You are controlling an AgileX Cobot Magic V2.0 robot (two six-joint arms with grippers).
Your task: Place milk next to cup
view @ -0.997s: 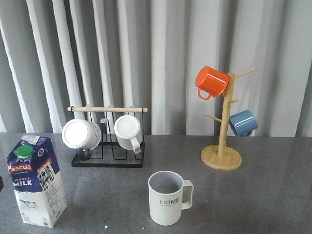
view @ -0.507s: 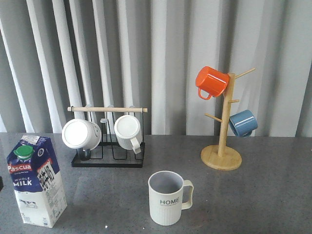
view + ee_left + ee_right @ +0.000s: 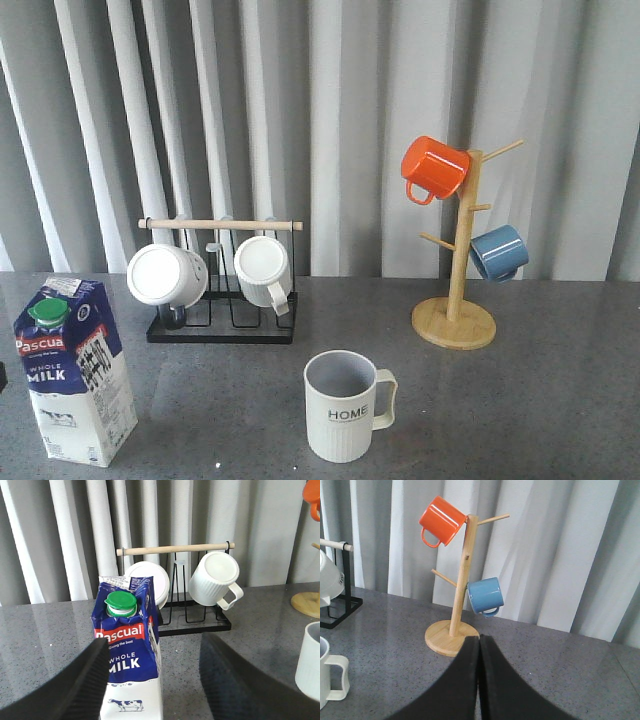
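The milk (image 3: 75,375), a blue and white carton with a green cap, stands upright at the front left of the grey table. The cup (image 3: 345,405), a ribbed cream mug marked "HOME", stands at the front middle, well apart from the milk. In the left wrist view my left gripper (image 3: 156,645) is open, and the milk (image 3: 131,670) stands just ahead between its fingers, close to one finger; I cannot tell if it touches. The cup's rim (image 3: 310,660) shows at that view's edge. My right gripper (image 3: 479,640) is shut and empty, facing the mug tree, with the cup (image 3: 327,675) off to its side.
A black wire rack with a wooden bar (image 3: 220,225) holds two white mugs (image 3: 165,275) (image 3: 263,268) behind the milk. A wooden mug tree (image 3: 455,320) at the back right carries an orange mug (image 3: 433,168) and a blue mug (image 3: 498,252). Grey curtains hang behind the table.
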